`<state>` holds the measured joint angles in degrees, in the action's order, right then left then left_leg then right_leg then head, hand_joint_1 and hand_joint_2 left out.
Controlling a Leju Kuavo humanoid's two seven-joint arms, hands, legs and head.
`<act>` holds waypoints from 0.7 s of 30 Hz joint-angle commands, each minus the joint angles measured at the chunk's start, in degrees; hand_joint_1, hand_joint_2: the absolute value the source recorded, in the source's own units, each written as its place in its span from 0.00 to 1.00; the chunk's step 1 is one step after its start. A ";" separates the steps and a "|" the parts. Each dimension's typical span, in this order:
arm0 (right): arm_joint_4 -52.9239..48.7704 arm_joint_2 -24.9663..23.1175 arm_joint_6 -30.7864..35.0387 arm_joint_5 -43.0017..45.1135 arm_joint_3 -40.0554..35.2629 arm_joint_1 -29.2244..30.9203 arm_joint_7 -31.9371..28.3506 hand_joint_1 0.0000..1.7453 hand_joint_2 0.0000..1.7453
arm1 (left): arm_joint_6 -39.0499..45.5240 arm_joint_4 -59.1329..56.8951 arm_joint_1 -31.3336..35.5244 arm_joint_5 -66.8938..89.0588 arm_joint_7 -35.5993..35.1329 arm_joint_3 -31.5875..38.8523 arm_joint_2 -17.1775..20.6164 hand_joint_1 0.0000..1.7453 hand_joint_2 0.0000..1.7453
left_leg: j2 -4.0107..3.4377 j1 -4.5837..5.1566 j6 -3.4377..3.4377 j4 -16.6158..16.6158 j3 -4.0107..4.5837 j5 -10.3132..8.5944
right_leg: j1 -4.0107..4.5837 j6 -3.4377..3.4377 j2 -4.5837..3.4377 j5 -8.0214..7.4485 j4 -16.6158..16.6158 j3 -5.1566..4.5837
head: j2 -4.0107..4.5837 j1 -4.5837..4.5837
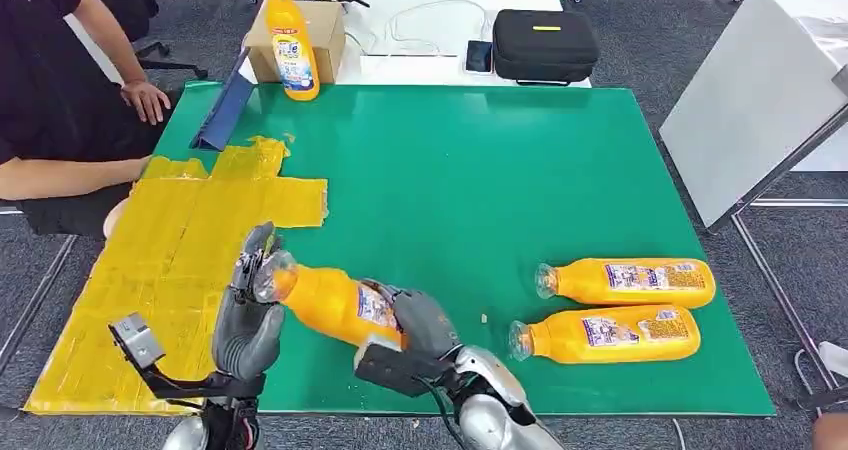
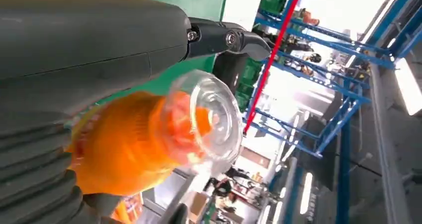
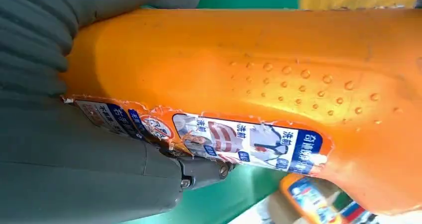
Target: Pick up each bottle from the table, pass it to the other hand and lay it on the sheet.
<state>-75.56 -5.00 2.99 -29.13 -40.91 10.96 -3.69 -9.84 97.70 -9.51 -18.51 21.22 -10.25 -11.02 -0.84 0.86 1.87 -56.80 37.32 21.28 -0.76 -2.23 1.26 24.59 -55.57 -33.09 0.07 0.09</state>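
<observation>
- Green matting point(image 1: 500, 190) is covering the table, with a yellow sheet point(image 1: 170, 260) lying over its left part and a white table standing behind it.
- An orange bottle point(image 1: 335, 305) is being held on its side above the near edge of the mat, just right of the sheet, its clear cap pointing left.
- The right hand point(image 1: 420, 322) is gripping that bottle around the labelled body; in the right wrist view its fingers point(image 3: 74, 149) are pressing against the torn label of the bottle point(image 3: 259, 84).
- The left hand point(image 1: 247, 315) is standing upright at the cap end, its fingers reaching up beside the neck. In the left wrist view the bottle's clear cap point(image 2: 204, 119) is sticking out past the hand, clear of the palm, but it is hard to tell whether this hand is actually clasping the neck or only touching it.
- Two more orange bottles are lying on their sides on the right of the mat, caps to the left, one point(image 1: 625, 282) just behind the other point(image 1: 605, 334).
- A fourth bottle point(image 1: 288, 40) is standing upright at the far edge, in front of a cardboard box point(image 1: 320, 35).
- A black case point(image 1: 545, 45) is resting on the white table.
- A person point(image 1: 60, 90) in dark clothing is sitting at the far left, one hand at the mat's corner.
</observation>
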 commanded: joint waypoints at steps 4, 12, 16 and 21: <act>-3.79 0.78 0.39 -0.60 -6.64 0.20 -0.32 1.00 1.00 | 0.01 -0.07 -0.17 -0.38 -0.03 -1.77 1.09 0.00 1.00 | 0.08 -0.06 -0.13 -0.03 -0.10 0.08 | 0.03 0.07 -0.07 0.06 0.01 -0.04 | 0.00 -0.02; -5.04 1.35 0.51 -1.15 -8.74 0.35 -0.48 1.00 1.00 | -1.17 -0.83 0.00 -1.55 0.43 -1.00 1.18 0.00 1.00 | 0.03 -0.04 -0.15 -0.01 -0.15 0.10 | 0.02 0.08 -0.12 0.06 0.02 0.00 | 0.00 0.00; -5.04 1.35 0.51 -1.15 -8.74 0.35 -0.48 1.00 1.00 | -1.17 -0.83 0.00 -1.55 0.43 -1.00 1.18 0.00 1.00 | 0.06 -0.07 -0.18 -0.05 -0.23 0.14 | 0.04 0.09 -0.10 0.10 0.01 0.17 | 0.00 -0.02; -4.74 1.57 0.32 -0.98 -9.03 0.57 -0.45 1.00 1.00 | -2.67 -0.49 -0.03 -2.36 1.32 -1.01 0.99 1.00 1.00 | 0.05 -0.06 -0.13 -0.03 -0.14 0.09 | 0.04 0.06 -0.08 0.05 0.02 0.08 | 0.00 -0.02</act>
<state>-79.73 -5.20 3.76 -30.47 -46.56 10.06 -3.87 -11.45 98.36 -10.13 -20.02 21.95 -11.19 -10.99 -0.82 0.87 1.87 -56.80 37.32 21.29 -0.76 -2.24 1.26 24.60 -55.57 -33.18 0.07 0.07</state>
